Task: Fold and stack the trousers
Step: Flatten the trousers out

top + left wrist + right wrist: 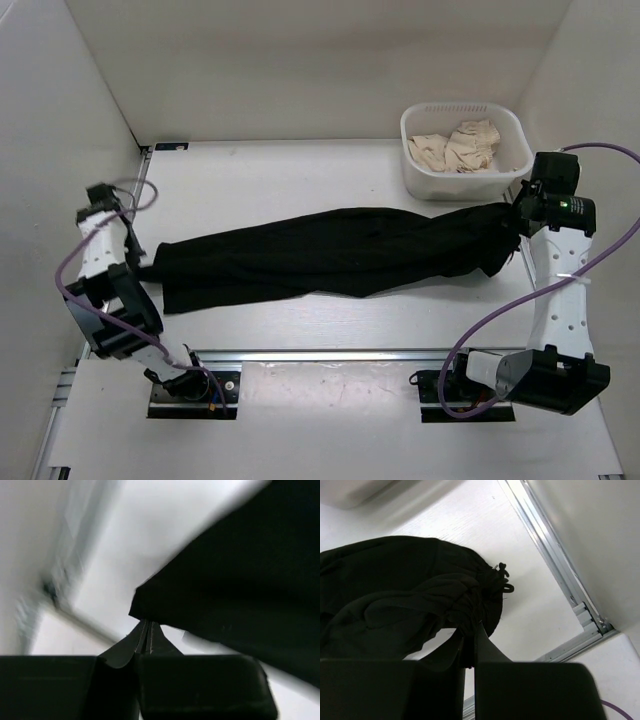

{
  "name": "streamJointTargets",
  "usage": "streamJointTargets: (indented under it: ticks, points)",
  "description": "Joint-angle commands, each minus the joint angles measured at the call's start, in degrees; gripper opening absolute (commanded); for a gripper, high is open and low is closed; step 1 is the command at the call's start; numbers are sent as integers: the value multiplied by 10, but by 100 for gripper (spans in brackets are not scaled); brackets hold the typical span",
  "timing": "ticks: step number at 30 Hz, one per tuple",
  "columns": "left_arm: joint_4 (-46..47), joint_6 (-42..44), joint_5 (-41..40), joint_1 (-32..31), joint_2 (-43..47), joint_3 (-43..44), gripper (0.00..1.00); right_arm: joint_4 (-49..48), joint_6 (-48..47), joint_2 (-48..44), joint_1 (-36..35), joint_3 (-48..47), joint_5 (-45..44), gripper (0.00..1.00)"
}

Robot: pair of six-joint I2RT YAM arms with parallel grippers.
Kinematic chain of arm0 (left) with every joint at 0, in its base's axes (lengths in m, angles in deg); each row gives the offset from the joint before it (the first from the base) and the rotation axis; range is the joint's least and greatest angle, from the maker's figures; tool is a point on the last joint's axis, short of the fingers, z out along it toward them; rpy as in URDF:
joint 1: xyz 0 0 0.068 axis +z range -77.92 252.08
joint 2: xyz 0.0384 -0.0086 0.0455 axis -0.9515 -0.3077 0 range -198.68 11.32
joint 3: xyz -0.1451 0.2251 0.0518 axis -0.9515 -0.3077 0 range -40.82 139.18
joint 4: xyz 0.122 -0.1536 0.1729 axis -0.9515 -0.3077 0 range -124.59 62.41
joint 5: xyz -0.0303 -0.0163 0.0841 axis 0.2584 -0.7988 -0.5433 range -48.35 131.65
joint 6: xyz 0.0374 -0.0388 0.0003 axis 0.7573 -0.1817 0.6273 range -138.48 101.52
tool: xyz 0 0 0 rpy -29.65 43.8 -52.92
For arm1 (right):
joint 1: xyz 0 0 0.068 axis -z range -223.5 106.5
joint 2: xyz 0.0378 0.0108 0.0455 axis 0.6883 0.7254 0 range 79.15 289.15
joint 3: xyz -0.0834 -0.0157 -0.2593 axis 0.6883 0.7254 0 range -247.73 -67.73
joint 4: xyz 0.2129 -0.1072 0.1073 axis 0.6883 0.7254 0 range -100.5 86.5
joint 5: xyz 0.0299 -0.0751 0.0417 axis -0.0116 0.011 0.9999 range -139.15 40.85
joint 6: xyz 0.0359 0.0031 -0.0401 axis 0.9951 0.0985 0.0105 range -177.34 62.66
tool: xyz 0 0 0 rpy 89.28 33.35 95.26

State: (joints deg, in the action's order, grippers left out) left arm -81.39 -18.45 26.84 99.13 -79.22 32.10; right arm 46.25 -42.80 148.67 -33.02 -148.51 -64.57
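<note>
Stretching from left to right across the middle of the top view, the trousers point(330, 250) run as one long black band over the white bench point(300, 170). The band's left end is flat and squared off, and its right end is gathered into a bunch.

The left jaws, at the left edge of that view, are shut on a corner of the flat end. In the left wrist view the black fingers point(120, 655) meet at a thin pinch of cloth in the lower middle. The rest of the trousers point(240, 580) fill the right of that frame.

The right jaws, at the right of the top view, are shut on the bunched end. In the right wrist view the crumpled fabric point(395, 595) fills the left half, and the fingers point(487, 652) close on its lower edge. A knotted drawstring point(502, 577) sticks out at its right side, near a metal rail point(555, 565).

A white basket point(450, 185) holding beige cloths point(460, 145) stands at the upper right of the top view, just above the bunched end.
</note>
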Motion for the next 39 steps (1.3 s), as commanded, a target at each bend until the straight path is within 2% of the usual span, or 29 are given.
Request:
streamJointTargets:
  ticks: [1,4,6,7,9,11,13,16,20,24,29,33,38,39]
  points:
    - [-80,0,-50,-2,76,-151,14,1,6,-10,3,2,-50,0]
    - [-112,0,-67,12,118,-227,36,1,6,-1,3,2,-56,0]
    - [-161,0,-59,18,118,-227,44,1,6,17,3,-13,-56,0]
    - [-169,0,-38,18,118,-197,53,1,6,24,3,-13,-56,0]
    - [-170,0,-10,34,85,-147,55,1,6,37,3,-20,-56,0]
    - [-156,0,31,34,49,-48,67,-6,6,43,3,-20,-50,0]
    - [-138,0,75,34,-21,43,68,-15,0,43,3,-20,-31,0]
    - [-123,0,117,11,-115,127,67,-35,-6,54,3,-1,-1,0]
    - [-118,0,223,-33,-188,179,66,-35,-11,65,3,4,6,0]
    - [-118,0,251,-54,-247,213,66,-41,-11,76,3,19,0,0]
    - [-104,0,276,-54,-282,231,66,-41,-11,77,3,40,5,0]
    - [-40,0,240,-54,-282,172,66,-36,-3,70,3,40,10,0]
    - [13,0,229,-54,-282,144,56,-36,19,60,3,34,25,0]
    - [19,0,229,-54,-282,143,47,-36,25,60,3,34,30,0]
